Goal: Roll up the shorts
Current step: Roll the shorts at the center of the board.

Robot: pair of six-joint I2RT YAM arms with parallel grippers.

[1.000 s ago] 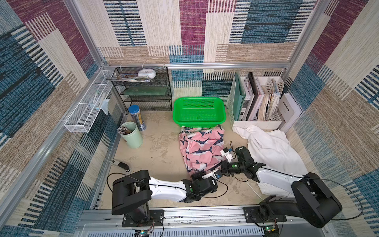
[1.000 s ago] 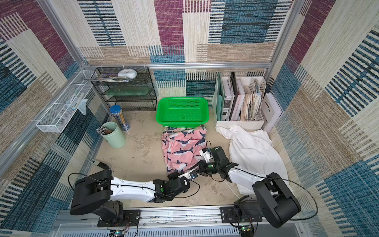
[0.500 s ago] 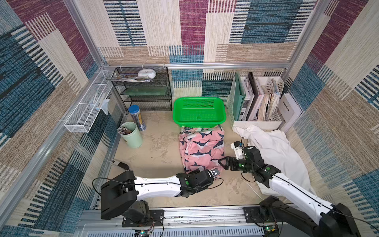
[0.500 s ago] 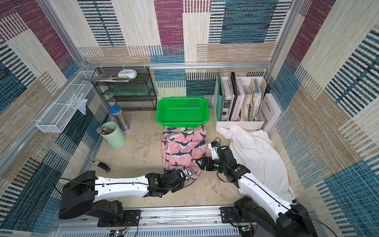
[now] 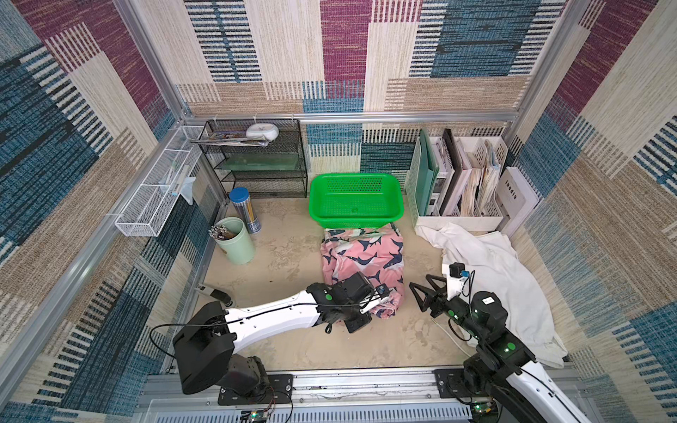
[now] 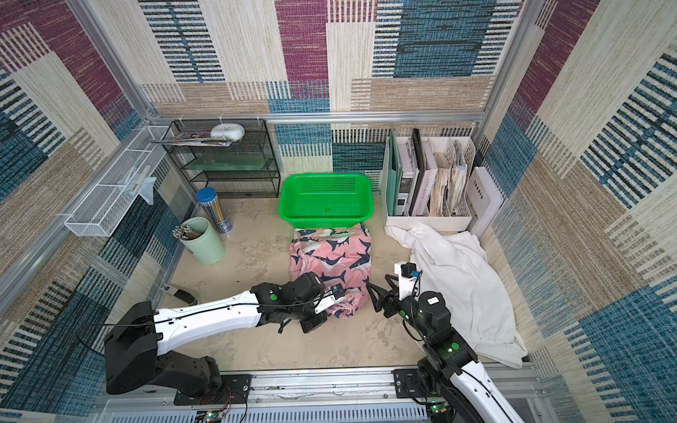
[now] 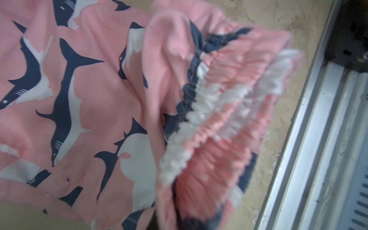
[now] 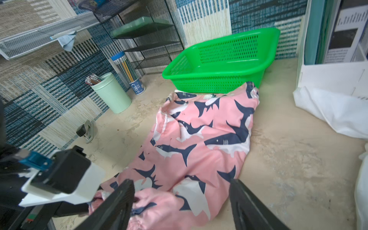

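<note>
The pink shark-print shorts (image 5: 362, 256) (image 6: 331, 252) lie mid-table in front of the green basket. Their near edge is folded over into a bunched lump. My left gripper (image 5: 383, 299) (image 6: 339, 298) is shut on the gathered elastic waistband (image 7: 219, 111), held up off the table; its fingertips are hidden in the cloth. My right gripper (image 5: 422, 290) (image 6: 379, 289) (image 8: 181, 182) hangs open just right of that lump, with nothing held. The white shorts (image 5: 494, 282) (image 6: 461, 278) lie spread at the right, beside the right arm.
A green basket (image 5: 355, 219) stands behind the pink shorts. A mint cup (image 5: 238, 245), a pencil tube (image 5: 245, 210) and a black wire shelf (image 5: 256, 164) are at the back left. A white file organiser (image 5: 461, 219) is at the back right, a small dark tool (image 5: 216, 293) by the left wall.
My right gripper has opened, let go of the shorts' near edge and drawn back to the right. My left gripper keeps its hold and has risen slightly.
</note>
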